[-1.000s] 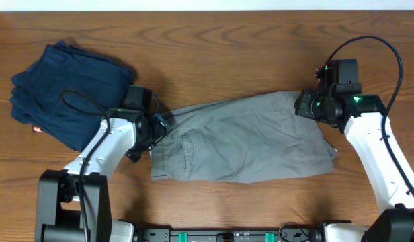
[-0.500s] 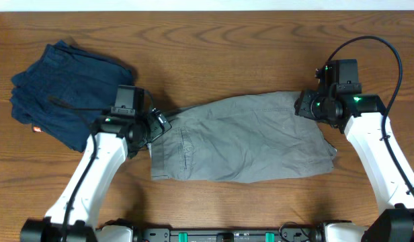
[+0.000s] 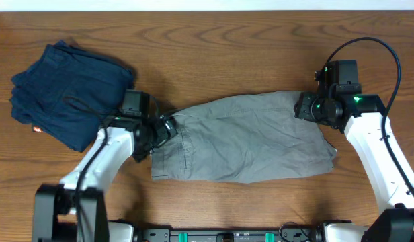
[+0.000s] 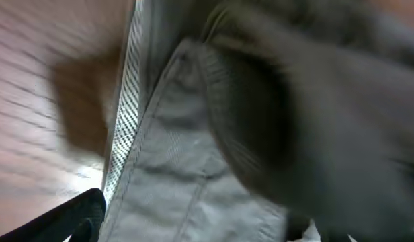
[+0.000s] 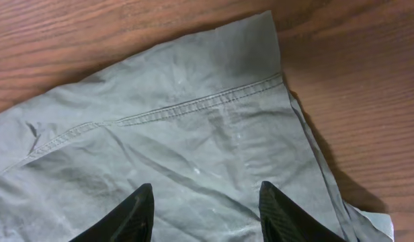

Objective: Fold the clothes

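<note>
The gray shorts [image 3: 247, 138] lie flat across the table's middle, waistband to the left, leg hems to the right. My left gripper [image 3: 164, 128] is low over the waistband's upper left corner. Its wrist view is blurred and shows the striped inner lining [image 4: 126, 121], with the fingers [image 4: 200, 220] spread open over the gray cloth. My right gripper [image 3: 303, 107] hovers over the upper right leg hem. In its wrist view the fingers [image 5: 210, 218] are open above the stitched hem [image 5: 193, 104], holding nothing.
A dark navy folded garment [image 3: 66, 91] with a small red tag [image 3: 36, 129] lies at the back left, just left of my left arm. Bare wooden table [image 3: 227, 54] surrounds the shorts.
My left gripper swung a little left and back, and now sits further right over the waistband corner. The right arm and the shorts have not moved.
</note>
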You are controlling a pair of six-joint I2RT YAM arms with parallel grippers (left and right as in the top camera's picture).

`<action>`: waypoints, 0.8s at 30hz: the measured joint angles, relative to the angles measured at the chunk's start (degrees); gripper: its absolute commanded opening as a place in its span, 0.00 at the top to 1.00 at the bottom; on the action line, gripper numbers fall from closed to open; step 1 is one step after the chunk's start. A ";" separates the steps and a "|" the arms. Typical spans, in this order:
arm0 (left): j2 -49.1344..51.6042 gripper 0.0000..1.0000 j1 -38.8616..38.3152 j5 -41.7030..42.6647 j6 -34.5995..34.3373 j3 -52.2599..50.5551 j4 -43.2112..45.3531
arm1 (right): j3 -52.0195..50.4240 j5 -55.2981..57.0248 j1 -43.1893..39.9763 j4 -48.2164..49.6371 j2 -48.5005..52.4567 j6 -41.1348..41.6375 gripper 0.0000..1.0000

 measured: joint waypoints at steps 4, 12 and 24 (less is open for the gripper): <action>2.69 0.02 0.00 0.92 0.42 0.31 0.26 | 0.00 0.00 -0.02 -0.37 0.00 -0.11 0.51; 4.72 0.53 0.35 0.50 1.20 1.42 -0.33 | 0.00 0.00 -0.02 -0.50 0.00 -0.13 0.51; 6.73 0.94 0.37 2.16 7.78 6.29 -10.62 | 0.00 -3.96 0.98 -4.79 0.87 -3.91 0.82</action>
